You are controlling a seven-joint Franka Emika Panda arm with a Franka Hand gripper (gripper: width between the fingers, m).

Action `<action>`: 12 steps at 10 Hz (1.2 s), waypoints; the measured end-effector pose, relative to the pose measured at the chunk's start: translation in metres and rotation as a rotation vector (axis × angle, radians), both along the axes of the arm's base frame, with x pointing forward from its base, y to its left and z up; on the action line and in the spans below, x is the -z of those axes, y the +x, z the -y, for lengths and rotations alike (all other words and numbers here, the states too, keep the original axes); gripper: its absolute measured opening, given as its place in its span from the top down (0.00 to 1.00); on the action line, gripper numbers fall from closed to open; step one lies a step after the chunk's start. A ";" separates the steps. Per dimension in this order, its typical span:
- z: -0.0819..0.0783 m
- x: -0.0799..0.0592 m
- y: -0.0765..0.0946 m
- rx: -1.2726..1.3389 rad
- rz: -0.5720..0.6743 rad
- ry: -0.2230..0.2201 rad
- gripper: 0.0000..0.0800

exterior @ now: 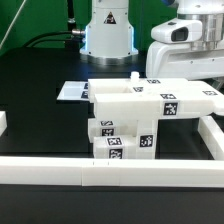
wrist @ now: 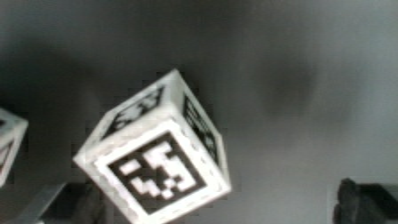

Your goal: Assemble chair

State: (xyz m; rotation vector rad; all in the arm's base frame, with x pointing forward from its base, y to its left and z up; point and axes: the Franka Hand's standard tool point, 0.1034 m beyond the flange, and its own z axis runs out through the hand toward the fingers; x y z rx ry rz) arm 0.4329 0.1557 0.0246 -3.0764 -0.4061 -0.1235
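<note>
In the exterior view the chair's white tagged parts stand stacked in the middle of the table. A wide flat slab (exterior: 150, 98) lies on top, with small leg blocks (exterior: 120, 142) under it. My gripper (exterior: 186, 60) hangs low behind the slab's end on the exterior view's right. In the wrist view a white block with a black-and-white tag (wrist: 164, 152) sits tilted over dark table. My gripper (wrist: 222, 205) is open. The block's tagged corner reaches down beside one dark fingertip (wrist: 71, 205), far from the other fingertip (wrist: 374, 200). Nothing is gripped.
The marker board (exterior: 72, 92) lies flat behind the chair parts on the exterior view's left. Long white border rails run along the front (exterior: 100, 172) and the exterior view's right (exterior: 212, 135). The robot's base (exterior: 108, 35) stands at the back. Another tagged part (wrist: 9, 135) shows at the wrist view's edge.
</note>
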 end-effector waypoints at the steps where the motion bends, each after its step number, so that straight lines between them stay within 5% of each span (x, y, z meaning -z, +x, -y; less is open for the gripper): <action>1: -0.001 0.000 -0.003 -0.004 -0.003 -0.001 0.19; 12: 0.013 0.010 -0.015 -0.022 -0.023 -0.016 0.19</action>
